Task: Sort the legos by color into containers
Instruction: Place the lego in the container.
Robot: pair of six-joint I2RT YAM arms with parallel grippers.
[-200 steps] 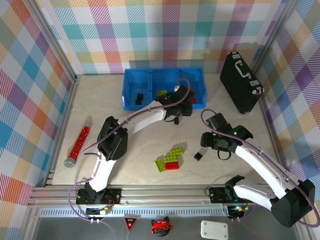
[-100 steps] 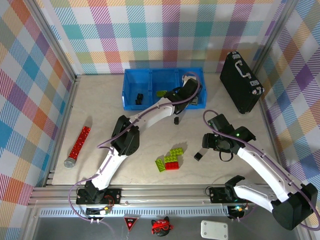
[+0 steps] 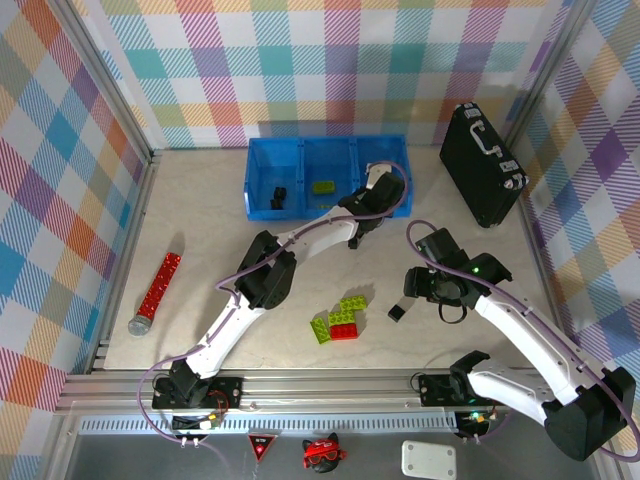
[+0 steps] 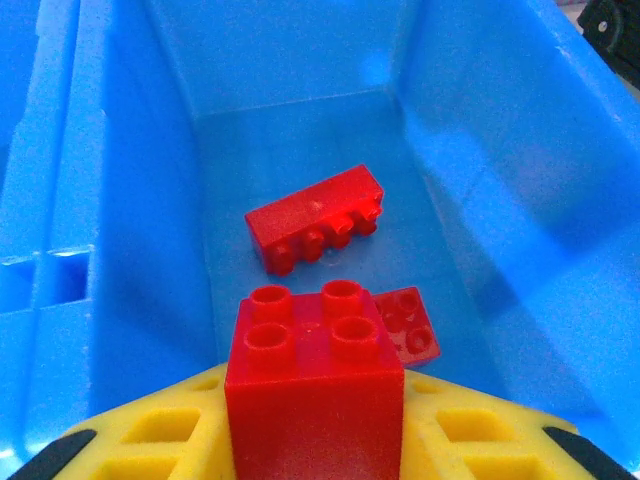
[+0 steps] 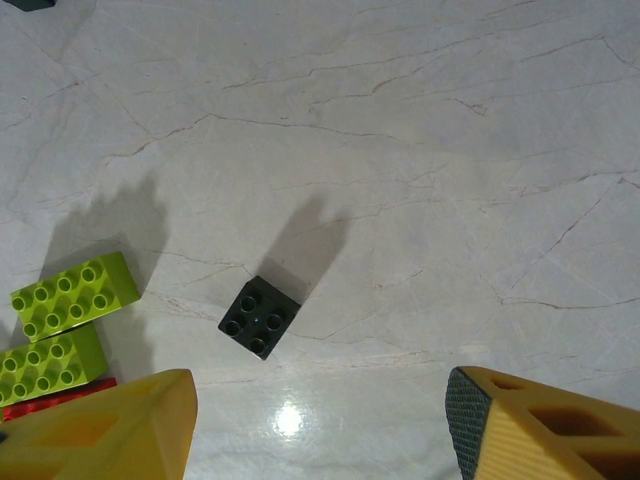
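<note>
- Checked walls in many colours stand around a pale marbled surface (image 3: 200,220).
- At the far left of the surface lies a red glittery stick (image 3: 158,288) with a grey end, well apart from all other things.
- At the back stand the blue containers (image 3: 330,141), three compartments joined in a row.
- Its left compartment holds a small black brick (image 3: 279,196), and the middle one holds a lime green brick (image 3: 322,186).
- Over the right compartment hangs the left gripper (image 3: 378,197). It is closed on a square red brick (image 4: 315,385), which sits with its studs up between the yellow pads (image 4: 150,435).
- On the bottom of this same compartment lie a long red brick (image 4: 315,232), on its side, and a flat red piece (image 4: 407,322) that is partly hidden behind the held one.
- Near the front, in the middle of the surface, a few green bricks (image 3: 340,312) and a low red brick (image 3: 343,332) lie touching each other.
- Just to the right of this group, but apart from it, lies a lone black brick (image 3: 397,313) with its studs up.
- The right gripper (image 3: 408,288) hangs above this lone brick with its jaws apart and holds nothing.
- At the far right, near the back, stands a black case (image 3: 482,165) with a silver handle.
</note>
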